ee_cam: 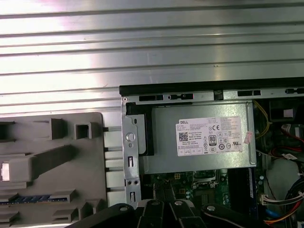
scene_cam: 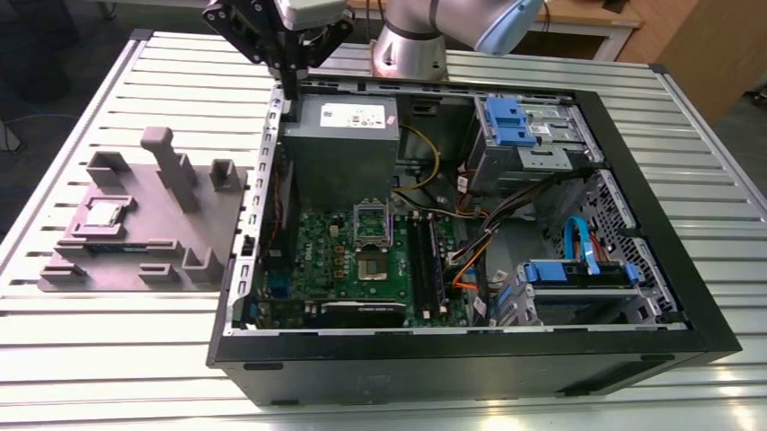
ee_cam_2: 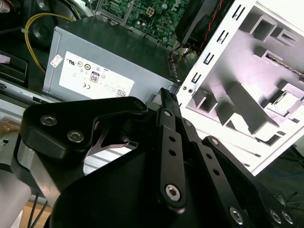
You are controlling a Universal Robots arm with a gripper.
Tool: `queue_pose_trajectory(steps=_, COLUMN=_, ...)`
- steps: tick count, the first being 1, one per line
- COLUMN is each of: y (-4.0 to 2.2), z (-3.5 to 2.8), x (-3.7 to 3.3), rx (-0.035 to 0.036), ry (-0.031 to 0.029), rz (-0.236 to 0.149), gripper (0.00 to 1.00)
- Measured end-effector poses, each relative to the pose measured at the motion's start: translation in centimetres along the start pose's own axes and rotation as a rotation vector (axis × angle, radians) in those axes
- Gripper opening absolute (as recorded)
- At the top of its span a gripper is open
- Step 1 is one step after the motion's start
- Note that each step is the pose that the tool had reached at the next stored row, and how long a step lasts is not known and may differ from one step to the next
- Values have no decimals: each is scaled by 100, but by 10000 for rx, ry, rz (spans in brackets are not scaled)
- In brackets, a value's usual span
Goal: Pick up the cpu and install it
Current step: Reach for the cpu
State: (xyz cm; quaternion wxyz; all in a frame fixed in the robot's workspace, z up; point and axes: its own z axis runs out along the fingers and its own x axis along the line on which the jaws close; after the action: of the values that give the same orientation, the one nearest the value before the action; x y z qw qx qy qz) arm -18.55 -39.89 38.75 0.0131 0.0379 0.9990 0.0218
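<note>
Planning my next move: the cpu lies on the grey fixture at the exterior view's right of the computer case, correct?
No: it is the exterior view's left. The cpu lies on the grey fixture there, beside the computer case.

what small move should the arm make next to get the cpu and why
Probably slide the gripper toward the exterior view's left, over the grey fixture: the cpu lies there untouched, while the gripper hangs shut and empty above the computer case rim beside the power supply.
</note>
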Motion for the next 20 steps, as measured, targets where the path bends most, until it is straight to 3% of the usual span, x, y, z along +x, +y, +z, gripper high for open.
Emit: queue_pose_trajectory(steps=20, y=-6, z=1, x=82, rx=-1, ry=0, rz=-1, gripper=11)
